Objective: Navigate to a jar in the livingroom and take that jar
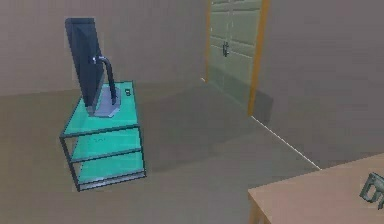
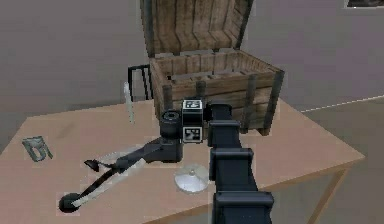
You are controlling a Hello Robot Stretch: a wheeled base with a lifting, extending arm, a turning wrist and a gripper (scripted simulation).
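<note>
A light wooden table (image 2: 300, 150) carries the arm's dark bar, which rises from the arm side view's bottom edge to two white marker squares (image 2: 192, 118). Left of them the gripper (image 2: 78, 184) reaches down-left low over the tabletop, and with only bare tabletop at its far end it holds nothing. A slim clear glass vessel (image 2: 130, 104) stands near the table's far edge, left of a wooden crate. A pale translucent round thing (image 2: 190, 181) lies on the table beside the arm. A small grey object (image 2: 38, 148) lies at the table's left end, and the grey object (image 1: 372, 187) shows again on the table corner (image 1: 300, 200).
A big open wooden crate (image 2: 205, 60) stands at the back of the table, with a dark chair back (image 2: 140, 80) beside it. A dark television (image 1: 90, 65) sits on a teal shelf stand (image 1: 105, 145). A door with an orange frame (image 1: 238, 45) is ahead; grey floor lies between.
</note>
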